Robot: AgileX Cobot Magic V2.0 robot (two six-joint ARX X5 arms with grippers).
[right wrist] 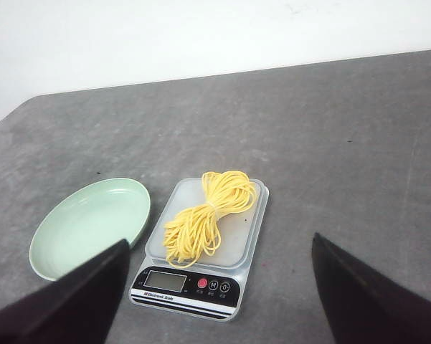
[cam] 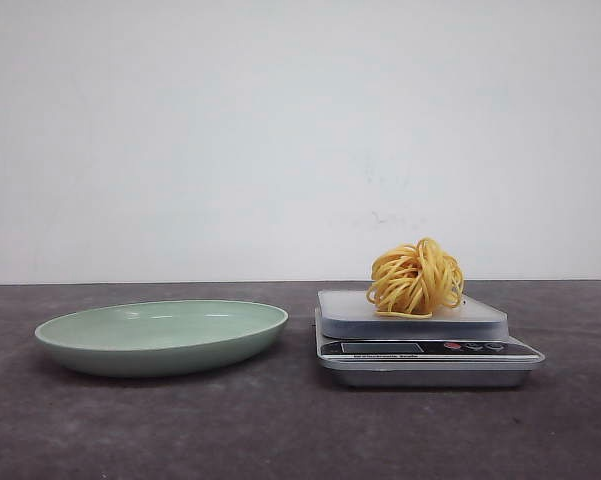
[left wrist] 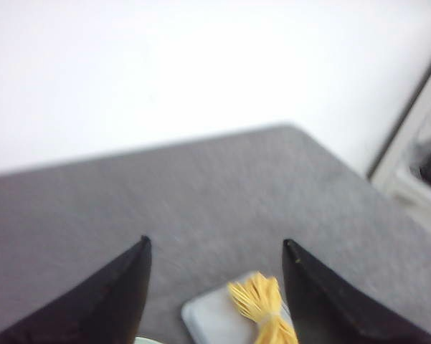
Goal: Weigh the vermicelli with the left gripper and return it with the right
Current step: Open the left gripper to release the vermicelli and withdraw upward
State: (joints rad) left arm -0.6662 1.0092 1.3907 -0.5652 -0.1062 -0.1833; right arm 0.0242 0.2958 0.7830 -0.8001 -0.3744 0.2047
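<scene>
A yellow bundle of vermicelli (cam: 416,279) lies on the platform of a grey kitchen scale (cam: 420,345). It also shows in the right wrist view (right wrist: 204,216) and in the left wrist view (left wrist: 262,307). A pale green plate (cam: 162,335) stands empty to the left of the scale. My left gripper (left wrist: 215,244) is open and empty, well above the scale. My right gripper (right wrist: 219,244) is open and empty, high above the scale (right wrist: 201,251) on its display side. Neither gripper shows in the front view.
The dark grey table (cam: 280,430) ends at a white wall behind. In the left wrist view the table's corner and a white frame (left wrist: 416,165) beyond it show. The green plate (right wrist: 90,226) lies close beside the scale.
</scene>
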